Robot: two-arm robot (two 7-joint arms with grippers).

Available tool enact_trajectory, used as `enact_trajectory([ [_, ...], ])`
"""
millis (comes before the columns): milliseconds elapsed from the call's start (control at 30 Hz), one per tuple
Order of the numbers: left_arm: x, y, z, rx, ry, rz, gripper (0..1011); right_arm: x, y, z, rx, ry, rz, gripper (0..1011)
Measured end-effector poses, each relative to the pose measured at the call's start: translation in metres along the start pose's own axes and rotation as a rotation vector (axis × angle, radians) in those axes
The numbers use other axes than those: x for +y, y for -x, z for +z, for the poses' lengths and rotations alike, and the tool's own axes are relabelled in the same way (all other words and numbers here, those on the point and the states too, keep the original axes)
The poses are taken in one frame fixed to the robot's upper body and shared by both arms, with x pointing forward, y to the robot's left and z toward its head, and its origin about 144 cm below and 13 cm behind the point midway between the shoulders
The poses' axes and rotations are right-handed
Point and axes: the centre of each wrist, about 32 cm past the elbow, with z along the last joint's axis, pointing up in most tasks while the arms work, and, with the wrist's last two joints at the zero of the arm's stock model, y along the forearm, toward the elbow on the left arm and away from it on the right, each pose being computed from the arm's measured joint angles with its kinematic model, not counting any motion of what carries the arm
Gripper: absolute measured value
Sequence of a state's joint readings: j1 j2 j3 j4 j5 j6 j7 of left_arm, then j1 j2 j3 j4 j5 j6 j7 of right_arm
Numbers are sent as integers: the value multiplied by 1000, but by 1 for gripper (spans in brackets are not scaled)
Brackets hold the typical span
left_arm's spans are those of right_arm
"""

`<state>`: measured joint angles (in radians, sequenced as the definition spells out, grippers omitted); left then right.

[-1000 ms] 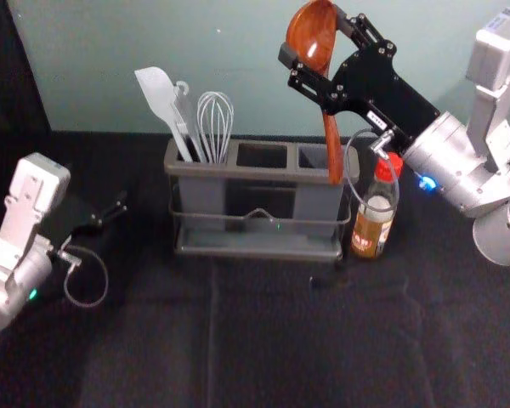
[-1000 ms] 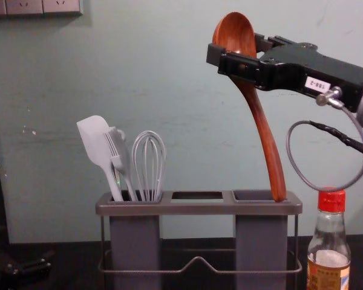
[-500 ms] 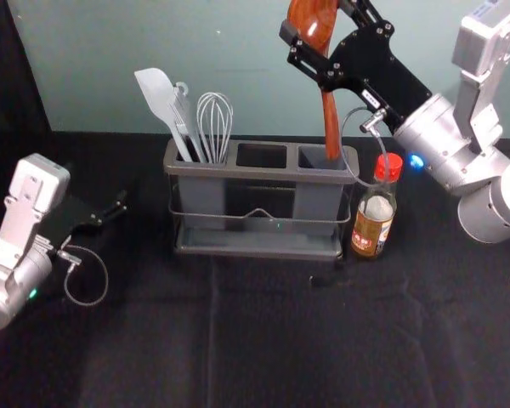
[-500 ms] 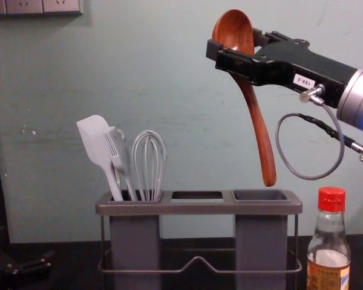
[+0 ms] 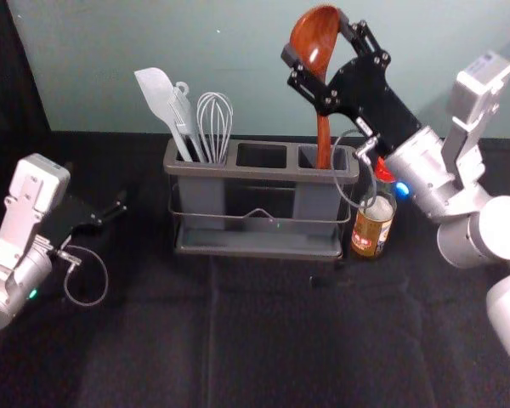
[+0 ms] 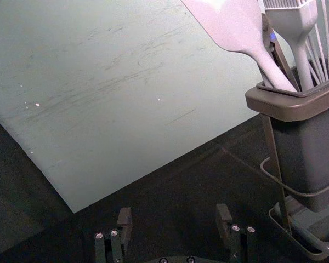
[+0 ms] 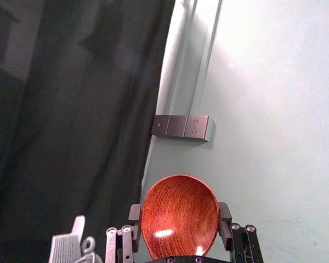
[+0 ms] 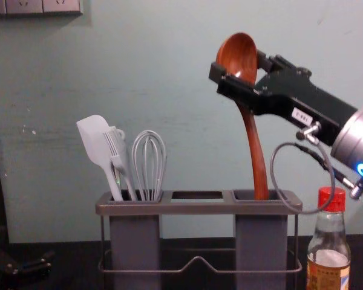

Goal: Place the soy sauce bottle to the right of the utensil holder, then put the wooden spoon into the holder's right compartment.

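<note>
One wooden spoon (image 8: 253, 142), bowl clasped in the right claw (image 8: 239, 65), hangs near upright, handle tip toward six o'clock at the mouth of the right compartment (image 8: 260, 241) of the utensil holder (image 8: 193, 208); left claw (image 6: 172, 215), spread, idles at the holder's nine o'clock.

We see a shiny, round-headed red-brown wooden spoon (image 7: 178, 216), a long, dull grey plastic holder (image 8: 199, 208) and wrinkly black cloth (image 5: 263, 340).

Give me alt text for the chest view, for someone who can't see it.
The robot's right gripper holds a wooden spoon, bowl up, its handle end at the mouth of the utensil holder's right compartment. A spatula, brush and whisk stand in the left compartment. A soy sauce bottle stands right of the holder; the left gripper is at lower left.
</note>
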<state>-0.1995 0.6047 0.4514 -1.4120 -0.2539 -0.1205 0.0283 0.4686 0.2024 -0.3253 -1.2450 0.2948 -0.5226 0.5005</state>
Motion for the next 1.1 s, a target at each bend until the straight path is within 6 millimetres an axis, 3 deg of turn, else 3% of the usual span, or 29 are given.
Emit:
enact_trajectory([
  [500,0,0,0,0,0,0,1005,-30,14,-28,21,49,-13,837],
  [900,0,0,0,0,0,0,1005,-48,21,-35,41,60,-31,838],
  [1100,0,0,0,0,0,0,1005,-51,22,-33,50,42,-48,965],
])
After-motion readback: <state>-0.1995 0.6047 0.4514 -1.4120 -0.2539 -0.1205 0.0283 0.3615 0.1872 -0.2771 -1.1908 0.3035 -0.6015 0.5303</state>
